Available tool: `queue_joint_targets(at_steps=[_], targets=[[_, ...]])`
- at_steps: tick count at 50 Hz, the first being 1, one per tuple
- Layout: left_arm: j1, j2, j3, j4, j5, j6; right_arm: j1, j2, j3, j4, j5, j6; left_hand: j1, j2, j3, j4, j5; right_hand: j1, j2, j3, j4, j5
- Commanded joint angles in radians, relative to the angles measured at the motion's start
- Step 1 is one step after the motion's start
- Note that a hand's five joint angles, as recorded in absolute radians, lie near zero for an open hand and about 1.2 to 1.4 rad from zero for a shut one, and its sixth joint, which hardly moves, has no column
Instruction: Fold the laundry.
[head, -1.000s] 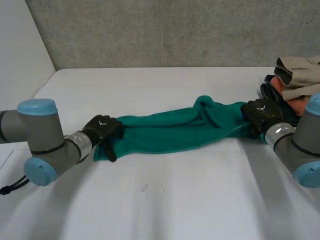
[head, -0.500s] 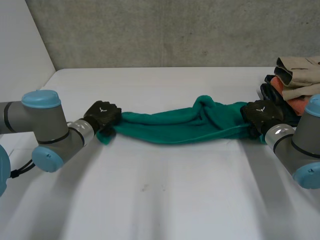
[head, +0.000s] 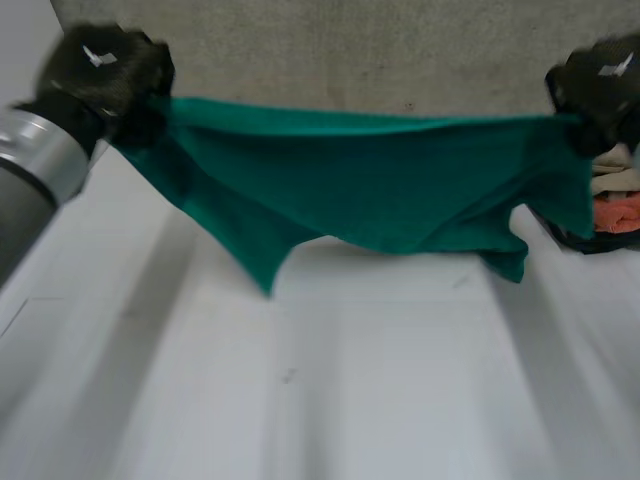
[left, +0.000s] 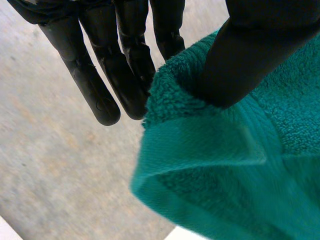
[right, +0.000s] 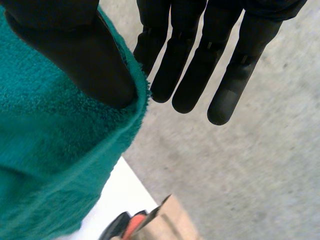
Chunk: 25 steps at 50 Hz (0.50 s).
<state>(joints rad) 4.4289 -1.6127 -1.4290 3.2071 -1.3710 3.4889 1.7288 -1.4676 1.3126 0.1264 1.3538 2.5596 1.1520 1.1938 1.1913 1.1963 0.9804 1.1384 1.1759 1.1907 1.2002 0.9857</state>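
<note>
Now your left robot hand sits high above the counter, pinching one top corner of the green towel between its thumb and straight fingers. Your right robot hand is level with it and well apart, thumb pinning the other top corner against straight fingers. Between them the towel hangs spread, its lower edge uneven. A pile of clothes sits behind its right end.
</note>
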Motion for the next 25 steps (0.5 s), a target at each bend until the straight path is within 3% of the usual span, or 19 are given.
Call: queue_joint_targets(at_steps=[1, 6, 10, 17, 21, 25], targets=[[0.009, 0.100, -0.007, -0.115, 0.003, -0.005, 0.000, -0.069, -0.105, 0.176, -0.010, -0.065, 0.244, 0.202, 0.205, 0.200, 0.241, 0.258, 0.220, 0.206, 0.196, 0.236], [0.010, 0.054, -0.033, -0.135, -0.003, 0.001, 0.000, -0.010, -0.110, 0.193, 0.002, -0.098, 0.244, 0.202, 0.205, 0.200, 0.241, 0.258, 0.220, 0.206, 0.196, 0.236], [0.017, -0.073, -0.016, -0.131, -0.003, 0.002, 0.005, 0.111, -0.118, 0.194, 0.013, -0.125, 0.244, 0.202, 0.205, 0.200, 0.241, 0.258, 0.220, 0.206, 0.196, 0.236], [0.033, -0.384, 0.205, -0.116, 0.003, 0.028, 0.014, 0.324, -0.237, 0.161, 0.056, -0.144, 0.244, 0.202, 0.205, 0.200, 0.241, 0.258, 0.220, 0.206, 0.196, 0.236], [0.029, -0.515, 0.418, -0.018, -0.003, 0.032, 0.029, 0.446, -0.357, 0.037, 0.116, -0.115, 0.244, 0.202, 0.205, 0.200, 0.241, 0.258, 0.220, 0.206, 0.196, 0.236], [0.021, -0.570, 0.582, 0.202, -0.033, 0.016, 0.058, 0.490, -0.443, -0.247, 0.175, -0.012, 0.244, 0.202, 0.205, 0.200, 0.241, 0.258, 0.220, 0.206, 0.196, 0.236]])
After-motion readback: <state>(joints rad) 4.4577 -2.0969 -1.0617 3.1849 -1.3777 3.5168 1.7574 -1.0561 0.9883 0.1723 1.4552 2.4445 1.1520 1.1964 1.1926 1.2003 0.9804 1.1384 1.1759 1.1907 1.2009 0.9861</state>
